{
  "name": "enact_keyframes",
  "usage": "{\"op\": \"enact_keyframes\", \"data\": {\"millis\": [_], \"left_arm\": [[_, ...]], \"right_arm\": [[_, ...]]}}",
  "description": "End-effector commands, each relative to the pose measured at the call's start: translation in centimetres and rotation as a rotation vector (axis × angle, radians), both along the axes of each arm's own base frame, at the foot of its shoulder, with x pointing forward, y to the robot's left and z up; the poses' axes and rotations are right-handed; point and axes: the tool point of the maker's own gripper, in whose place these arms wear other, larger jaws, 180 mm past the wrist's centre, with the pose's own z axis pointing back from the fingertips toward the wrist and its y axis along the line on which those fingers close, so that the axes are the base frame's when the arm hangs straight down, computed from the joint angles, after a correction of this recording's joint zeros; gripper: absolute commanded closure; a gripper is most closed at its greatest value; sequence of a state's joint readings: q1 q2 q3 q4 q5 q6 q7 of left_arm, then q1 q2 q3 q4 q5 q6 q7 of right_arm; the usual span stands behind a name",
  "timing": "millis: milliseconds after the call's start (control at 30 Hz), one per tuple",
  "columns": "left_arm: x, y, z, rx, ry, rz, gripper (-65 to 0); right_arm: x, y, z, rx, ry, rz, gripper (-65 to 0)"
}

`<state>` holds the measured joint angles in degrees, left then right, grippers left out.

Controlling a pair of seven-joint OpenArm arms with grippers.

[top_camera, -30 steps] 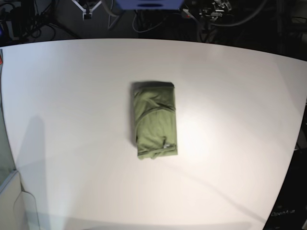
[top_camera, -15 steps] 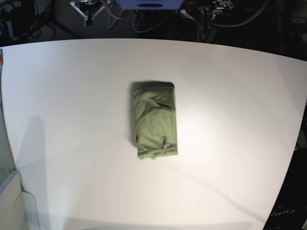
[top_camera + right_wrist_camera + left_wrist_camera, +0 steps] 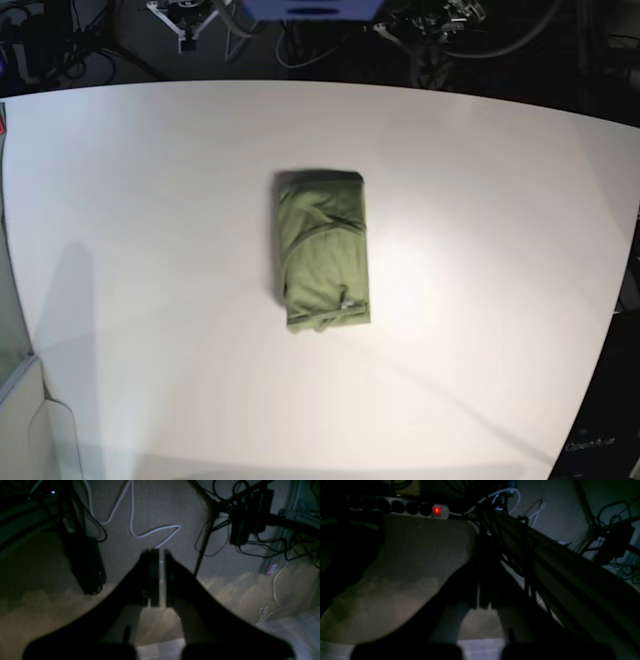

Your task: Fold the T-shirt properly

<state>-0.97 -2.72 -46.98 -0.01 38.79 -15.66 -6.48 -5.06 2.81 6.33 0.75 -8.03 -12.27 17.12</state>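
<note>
The olive-green T-shirt [image 3: 323, 250] lies folded into a compact upright rectangle at the middle of the white table [image 3: 150, 200], with a small white tag showing near its lower right corner. Neither gripper is near it. In the left wrist view my left gripper [image 3: 482, 555] is a dark silhouette with its jaws together, holding nothing and pointing at the carpeted floor. My right gripper [image 3: 161, 555] also hangs over the floor. Only a thin slit shows between its fingers [image 3: 150, 575], and nothing is in them.
Beyond the table's far edge, arm hardware shows at the top left [image 3: 185, 15] and top right [image 3: 440, 20]. A power strip with a red light [image 3: 436, 510], a white cable [image 3: 140, 533] and dark cable bundles [image 3: 245, 517] lie below the grippers.
The T-shirt has not moved. The white arm hardware at the top left of the base view has shifted slightly along the top edge.
</note>
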Motion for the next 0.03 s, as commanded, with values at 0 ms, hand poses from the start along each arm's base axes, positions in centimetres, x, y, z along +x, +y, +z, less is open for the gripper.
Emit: {"op": "enact_keyframes", "data": {"millis": [0], "left_arm": [[0.12, 0.00, 0.02, -0.002, -0.005, -0.003, -1.0]], "right_arm": [[-0.38, -0.09, 0.02, 0.001, 0.004, 0.000, -4.8]]}}
